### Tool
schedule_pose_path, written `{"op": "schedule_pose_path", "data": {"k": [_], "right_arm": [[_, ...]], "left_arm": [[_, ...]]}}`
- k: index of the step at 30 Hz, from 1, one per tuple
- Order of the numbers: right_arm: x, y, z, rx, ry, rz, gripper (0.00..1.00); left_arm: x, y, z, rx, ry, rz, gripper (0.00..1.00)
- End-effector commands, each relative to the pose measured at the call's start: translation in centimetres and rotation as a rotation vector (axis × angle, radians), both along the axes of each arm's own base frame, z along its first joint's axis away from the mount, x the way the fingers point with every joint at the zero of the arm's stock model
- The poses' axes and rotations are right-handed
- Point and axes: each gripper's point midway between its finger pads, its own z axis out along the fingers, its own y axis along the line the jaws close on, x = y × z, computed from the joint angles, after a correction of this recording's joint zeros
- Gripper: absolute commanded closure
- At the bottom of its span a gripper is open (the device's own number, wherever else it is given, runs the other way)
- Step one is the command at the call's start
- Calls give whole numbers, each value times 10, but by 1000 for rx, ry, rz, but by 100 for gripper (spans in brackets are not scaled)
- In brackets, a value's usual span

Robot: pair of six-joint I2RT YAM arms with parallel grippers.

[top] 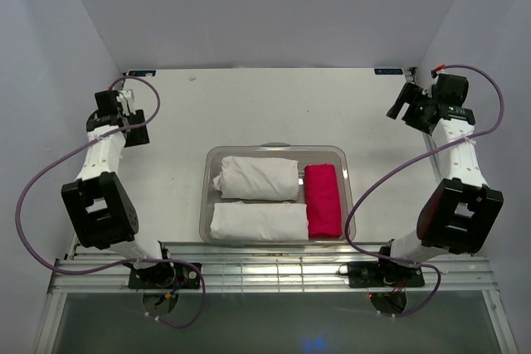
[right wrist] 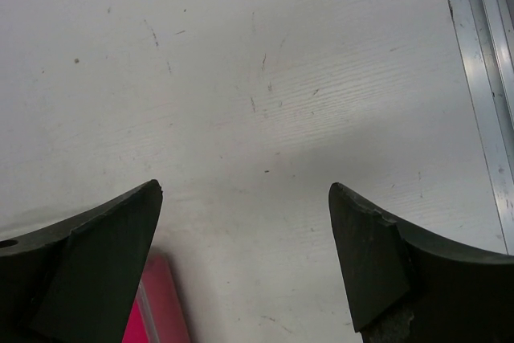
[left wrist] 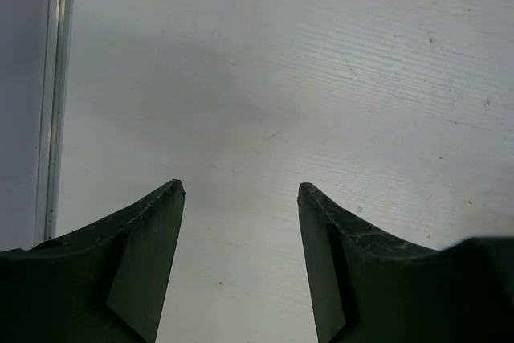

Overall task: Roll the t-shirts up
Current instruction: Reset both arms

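t-shirts (top: 255, 178) apparently two white rolls in tray (top: 207, 196) | left gripper (left wrist: 240, 188) released | right gripper (right wrist: 245, 188) released

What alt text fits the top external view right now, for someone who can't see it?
A clear tray in the middle holds a back white roll, a front white roll, and a pink bundle along their right ends. The left gripper and right gripper hover over bare table far to either side, touching nothing.
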Motion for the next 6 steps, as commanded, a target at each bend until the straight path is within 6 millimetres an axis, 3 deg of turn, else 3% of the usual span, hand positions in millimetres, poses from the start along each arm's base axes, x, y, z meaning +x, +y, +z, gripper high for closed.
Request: {"op": "schedule_pose_path", "data": {"k": [1, 6], "right_arm": [[3, 1, 14, -18, -71, 11, 10], [-2, 1, 19, -43, -115, 14, 10]], "left_arm": [[4, -7, 19, -12, -79, -37, 31], [0, -14, 10, -36, -62, -62, 31]]}}
